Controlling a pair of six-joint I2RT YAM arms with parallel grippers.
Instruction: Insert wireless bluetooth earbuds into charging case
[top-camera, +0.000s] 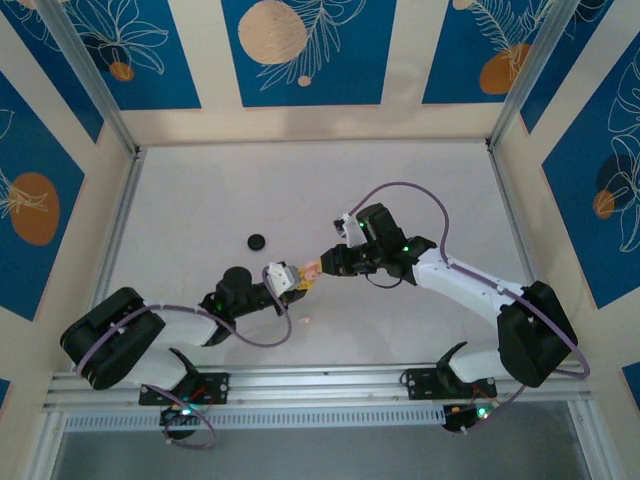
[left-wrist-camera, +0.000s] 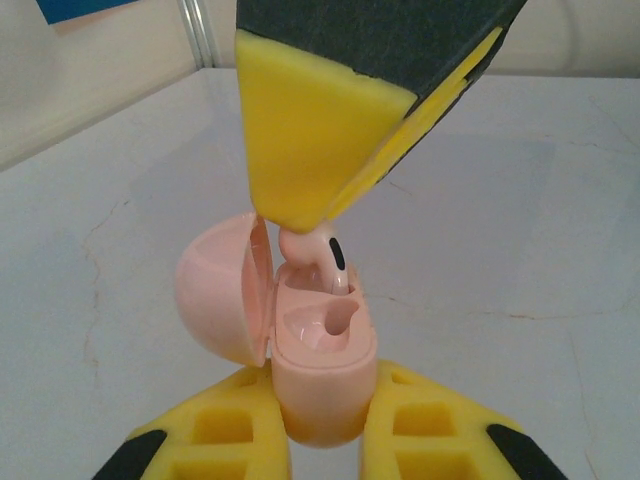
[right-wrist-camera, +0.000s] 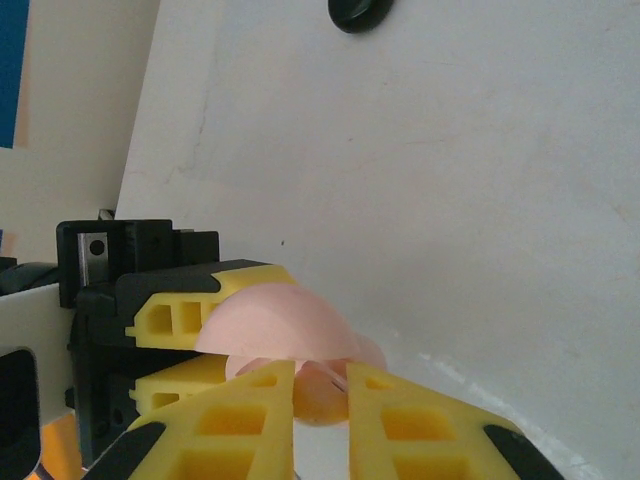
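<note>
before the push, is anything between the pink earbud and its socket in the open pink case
Nothing visible does. The pale pink stemmed earbud, pinched by the right gripper, sits at the far socket of the round pink case; its lid stands open, clear.

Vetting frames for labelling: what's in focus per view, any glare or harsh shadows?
Left wrist: pink case and earbud sharp, own fingers at the bottom edge slightly soft. Right wrist: near fingers and the case lid blurred, black disc up top crisper. Top external: even light, faint shadows under the arms, no glare.
</note>
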